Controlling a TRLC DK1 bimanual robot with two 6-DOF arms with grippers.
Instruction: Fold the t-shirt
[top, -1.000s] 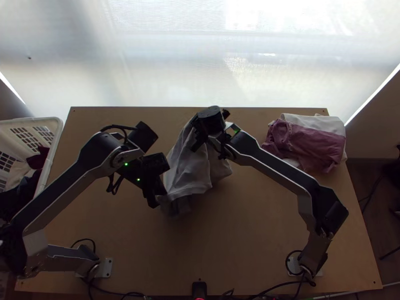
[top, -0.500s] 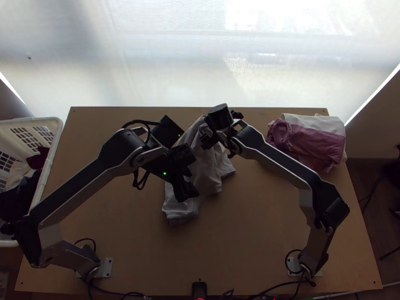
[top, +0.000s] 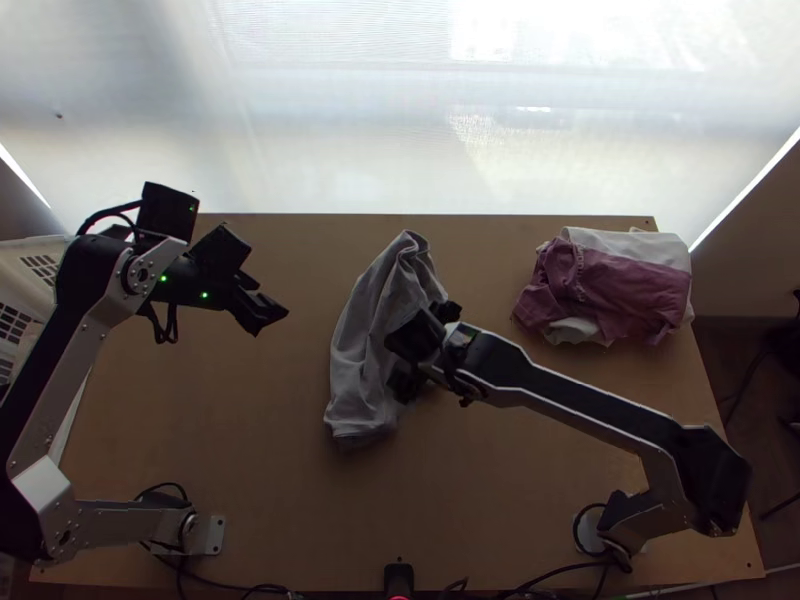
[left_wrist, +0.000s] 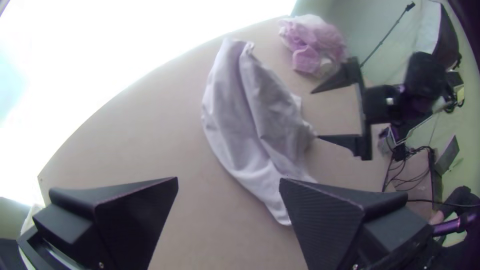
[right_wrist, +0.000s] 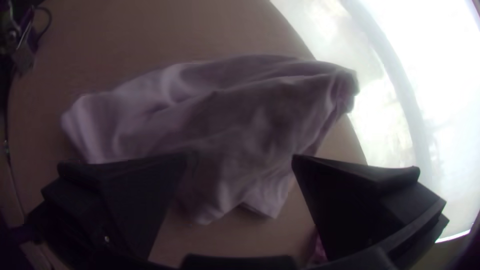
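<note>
The pale grey-white t-shirt (top: 365, 340) lies bunched lengthwise at the middle of the table, with soft creases running along it. My left gripper (top: 262, 318) is to the left of the cloth, apart from it; in the left wrist view, the left gripper (left_wrist: 228, 182) has its fingers wide apart with nothing between them. Over the cloth's right side is my right gripper (top: 405, 362), covering part of that edge. In the right wrist view, the right gripper (right_wrist: 242, 159) stands open above the t-shirt (right_wrist: 235, 115); whether it touches the fabric I cannot tell.
A stack of folded cloth, mauve (top: 625, 290) and white, sits at the table's far right corner. At the left edge stands a white laundry basket (top: 30, 262), partly behind the left arm. Bare table (top: 250, 430) lies in front of the left gripper.
My left gripper has moved away from the cloth to the left. My right gripper has come nearer the table's front edge, from the cloth's far end to its right side.
</note>
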